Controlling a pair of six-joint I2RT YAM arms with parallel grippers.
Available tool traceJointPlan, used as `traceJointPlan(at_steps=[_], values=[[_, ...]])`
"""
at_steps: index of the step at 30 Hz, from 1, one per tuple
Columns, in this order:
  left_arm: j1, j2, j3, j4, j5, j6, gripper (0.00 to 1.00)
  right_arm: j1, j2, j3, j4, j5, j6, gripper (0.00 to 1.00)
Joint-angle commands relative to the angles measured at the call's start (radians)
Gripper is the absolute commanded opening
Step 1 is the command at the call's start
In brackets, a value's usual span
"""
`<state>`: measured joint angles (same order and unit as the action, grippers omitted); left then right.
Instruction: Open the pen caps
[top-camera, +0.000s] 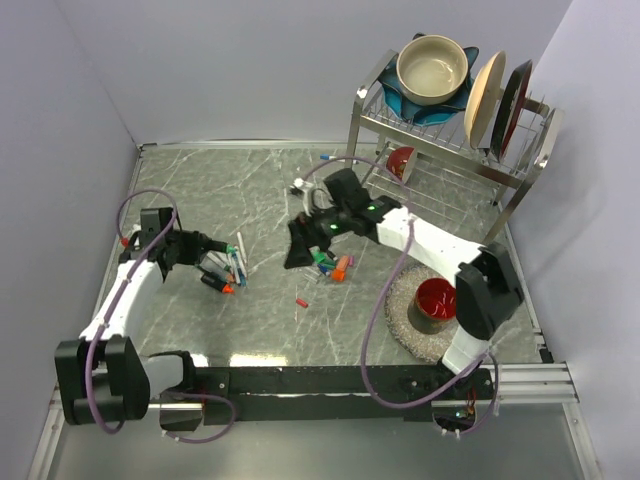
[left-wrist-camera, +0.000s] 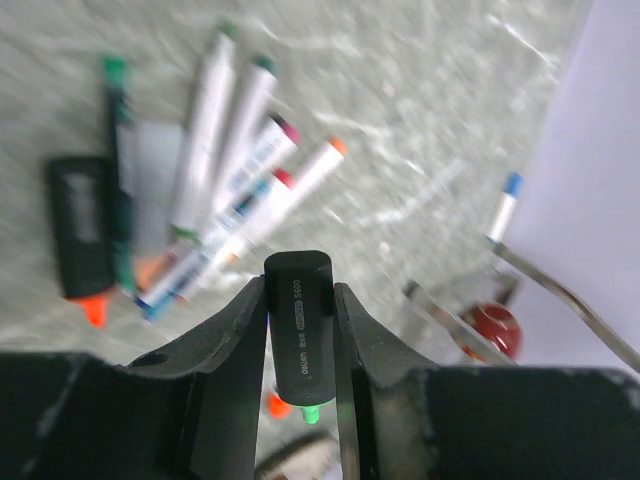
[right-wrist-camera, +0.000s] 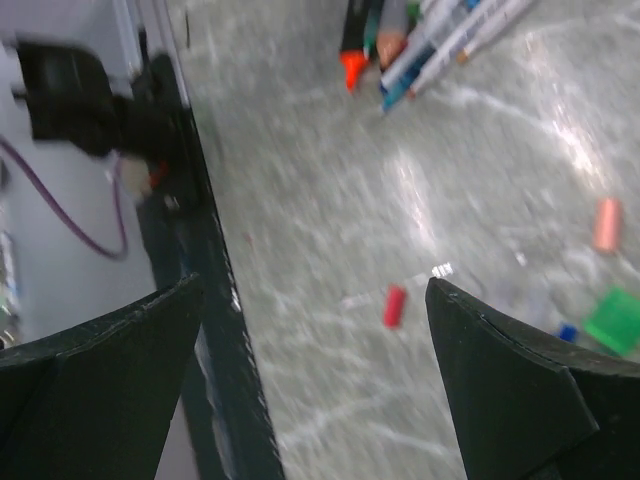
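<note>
While the left gripper (left-wrist-camera: 300, 295) pinches a stubby black plastic marker (left-wrist-camera: 298, 340) whose long axis points right, the right gripper (right-wrist-camera: 313, 290), jaws spread wide, hovers to its right over loose coloured plastic pen caps (top-camera: 332, 266) at mid grey marble table (top-camera: 200, 200).

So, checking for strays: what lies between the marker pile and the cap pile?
Top view: a salmon-pink cap, hidden by the right gripper, between marker pile and cap pile; one loose red cap lies off that line, nearer.
</note>
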<state>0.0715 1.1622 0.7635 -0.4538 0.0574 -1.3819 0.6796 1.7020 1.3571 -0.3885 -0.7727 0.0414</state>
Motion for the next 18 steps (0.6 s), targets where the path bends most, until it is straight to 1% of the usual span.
traceJointPlan(at_steps=[1, 2, 3, 7, 9, 12, 13, 15, 16, 18], values=[[-0.042, -0.071, -0.018, 0.075, 0.058, -0.104, 0.31, 0.079, 0.041, 0.085, 0.152, 0.180, 0.312, 1.00], [-0.055, -0.079, -0.023, 0.075, 0.058, -0.117, 0.31, 0.089, 0.047, 0.094, 0.158, 0.229, 0.336, 1.00], [-0.059, -0.090, -0.030, 0.076, 0.055, -0.141, 0.31, 0.095, 0.062, 0.103, 0.177, 0.245, 0.347, 1.00], [-0.067, -0.136, -0.069, 0.081, 0.047, -0.193, 0.31, 0.103, 0.102, 0.155, 0.221, 0.233, 0.446, 0.98], [-0.067, -0.144, -0.078, 0.086, 0.056, -0.215, 0.31, 0.126, 0.117, 0.180, 0.215, 0.268, 0.449, 0.98], [-0.095, -0.157, -0.095, 0.093, 0.071, -0.239, 0.31, 0.149, 0.159, 0.224, 0.208, 0.292, 0.456, 0.93], [-0.095, -0.163, -0.101, 0.092, 0.074, -0.243, 0.31, 0.152, 0.179, 0.244, 0.198, 0.302, 0.459, 0.89], [-0.095, -0.173, -0.108, 0.098, 0.091, -0.261, 0.31, 0.156, 0.199, 0.255, 0.201, 0.317, 0.457, 0.88], [-0.095, -0.183, -0.119, 0.104, 0.099, -0.267, 0.31, 0.158, 0.205, 0.264, 0.203, 0.320, 0.445, 0.83], [-0.096, -0.194, -0.122, 0.099, 0.108, -0.273, 0.31, 0.158, 0.223, 0.284, 0.197, 0.329, 0.437, 0.81]])
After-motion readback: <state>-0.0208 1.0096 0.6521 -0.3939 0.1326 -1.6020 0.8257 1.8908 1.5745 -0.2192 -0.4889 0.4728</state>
